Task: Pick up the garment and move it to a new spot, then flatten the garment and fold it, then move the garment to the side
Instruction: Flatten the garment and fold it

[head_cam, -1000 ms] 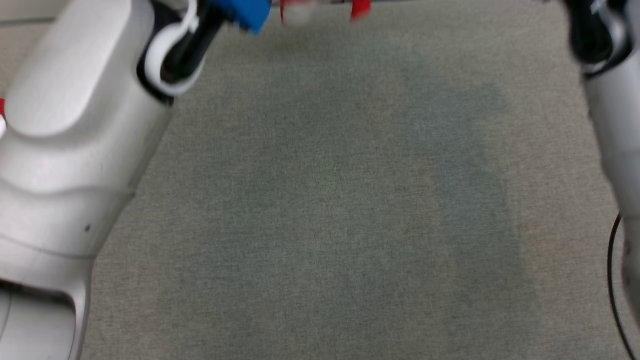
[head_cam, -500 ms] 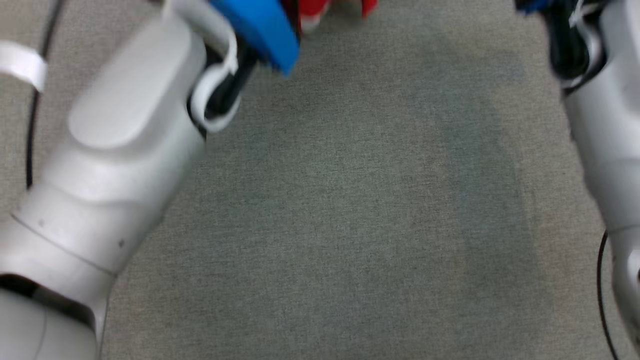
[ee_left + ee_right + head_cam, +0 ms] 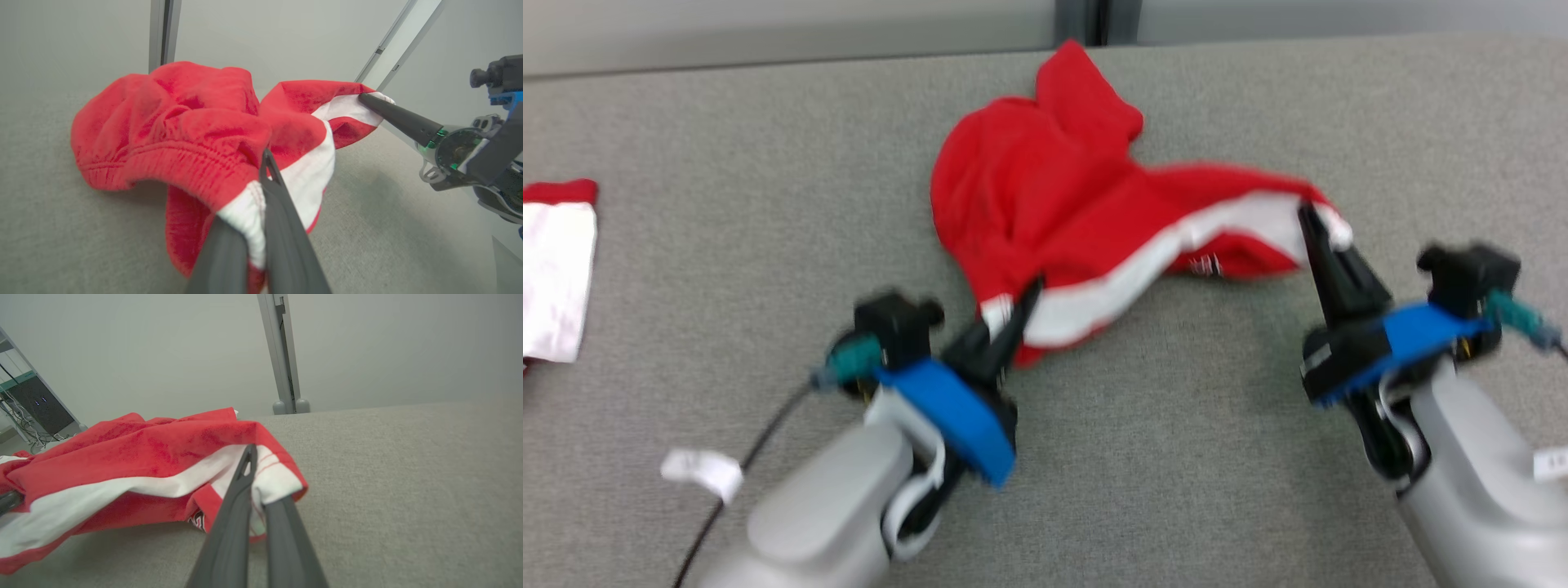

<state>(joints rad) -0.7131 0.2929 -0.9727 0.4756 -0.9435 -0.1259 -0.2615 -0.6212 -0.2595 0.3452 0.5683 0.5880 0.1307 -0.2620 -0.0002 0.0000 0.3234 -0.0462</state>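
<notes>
Red fleecy garment [image 3: 1045,204], white-striped, crumpled, grey woven surface [image 3: 1176,474]

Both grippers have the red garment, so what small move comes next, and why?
Probably lift both ends a little and draw them apart. The left gripper and right gripper are each shut on the white-striped edge of the red garment, whose far part lies bunched on the grey surface.

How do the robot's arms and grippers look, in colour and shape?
The left forearm and right forearm are pale grey and rounded. Each wrist carries a blue plate and a black block with a teal plug. The fingers are long, dark and tapering. A black cable with a white tag runs beside the left forearm.
</notes>
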